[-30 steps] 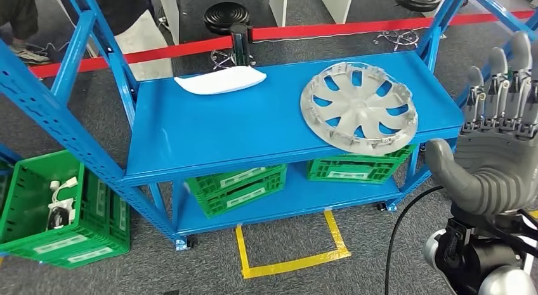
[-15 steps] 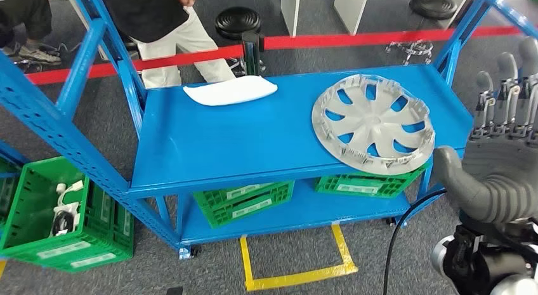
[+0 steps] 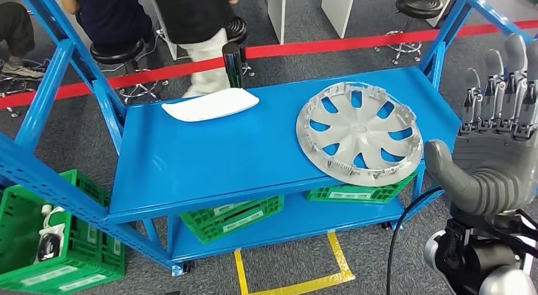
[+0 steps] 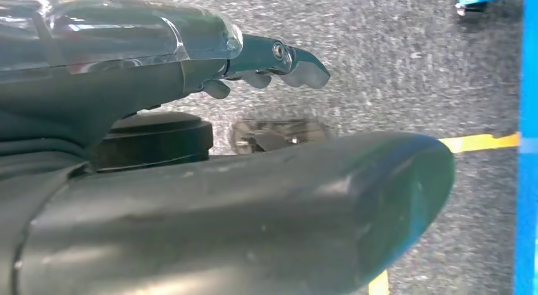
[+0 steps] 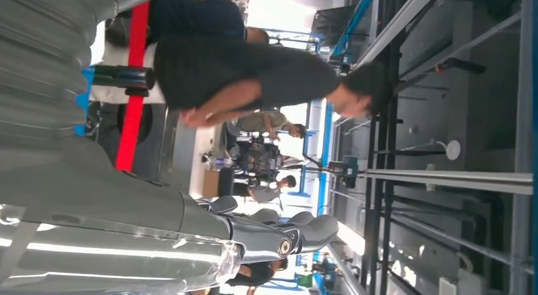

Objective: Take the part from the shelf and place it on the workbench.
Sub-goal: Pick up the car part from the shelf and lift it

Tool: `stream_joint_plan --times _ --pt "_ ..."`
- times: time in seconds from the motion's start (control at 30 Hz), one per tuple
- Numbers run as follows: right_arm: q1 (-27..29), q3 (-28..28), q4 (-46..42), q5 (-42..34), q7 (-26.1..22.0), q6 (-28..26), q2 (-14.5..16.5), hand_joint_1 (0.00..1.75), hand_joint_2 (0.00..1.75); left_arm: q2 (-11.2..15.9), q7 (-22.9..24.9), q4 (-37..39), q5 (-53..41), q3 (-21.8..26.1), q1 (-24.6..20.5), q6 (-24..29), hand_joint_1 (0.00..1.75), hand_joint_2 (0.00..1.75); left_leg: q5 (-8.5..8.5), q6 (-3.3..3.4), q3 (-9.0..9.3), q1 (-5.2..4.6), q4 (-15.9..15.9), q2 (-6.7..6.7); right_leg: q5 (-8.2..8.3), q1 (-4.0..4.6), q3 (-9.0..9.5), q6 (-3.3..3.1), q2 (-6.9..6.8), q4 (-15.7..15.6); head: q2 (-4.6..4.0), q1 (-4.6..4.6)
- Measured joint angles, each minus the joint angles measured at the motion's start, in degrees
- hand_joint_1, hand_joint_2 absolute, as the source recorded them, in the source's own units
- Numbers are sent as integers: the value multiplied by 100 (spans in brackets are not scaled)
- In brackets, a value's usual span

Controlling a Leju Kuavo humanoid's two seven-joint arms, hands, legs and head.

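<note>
On the blue shelf [image 3: 209, 155], the hubcap [image 3: 359, 141] lies beside the empty, spread right robot hand [image 3: 498, 149].

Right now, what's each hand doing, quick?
Left hand: cannot tell, nothing visibly held.
Right hand: open, fingers spread, empty.

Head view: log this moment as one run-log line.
phase: reach not begun | right hand: raised, open, holding nothing | hubcap: on shelf, overhanging front edge | left hand: holding nothing
</note>
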Motion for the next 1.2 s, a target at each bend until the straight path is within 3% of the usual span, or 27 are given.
stream_joint_plan --times 0.07,0.13,0.23,0.27,0.57,0.97,1.07,1.2 --pt "3 1 10 -4 0 5 6 0 175 9 4 3 2 0 4 4 0 0 77 76 57 -42 -179 -42 -62 -3 20 61 13 1 0 0" --pt "-7 -3 11 -4 -1 7 7 0 175 13 5 3 5 0 5 11 0 0 171 64 109 -35 -248 -62 -96 1 53 111 19 -28 0 -9" --pt "-21 -7 10 -2 -2 7 3 0 175 8 2 1 7 -2 -4 15 0 0 220 -32 146 -10 -318 -53 -75 17 118 49 18 -88 0 23" --pt "-21 -7 10 -2 -2 7 1 0 175 2 2 0 7 -2 -5 15 0 0 211 -31 148 -7 -323 -50 -75 18 125 34 17 -107 0 34" --pt "-20 -6 9 -2 -2 7 -5 0 175 -10 10 -1 7 -2 -6 17 0 0 153 44 173 -19 -323 2 -94 15 175 100 26 -212 0 50" --pt "-18 -4 29 -15 22 -2 -5 0 175 -9 11 -1 16 -2 -6 15 0 0 154 52 202 -16 -323 6 -90 19 197 130 27 -211 0 48" --pt "-18 -4 50 161 213 -53 -9 0 175 -10 11 -1 25 -2 -6 15 0 0 153 51 202 -12 -323 6 -92 23 197 128 27 -211 0 48" --pt "-57 7 103 1350 958 -107 -46 0 175 -11 11 -1 52 -2 -6 14 0 0 153 51 201 -10 -323 7 -93 25 197 128 28 -211 0 48"
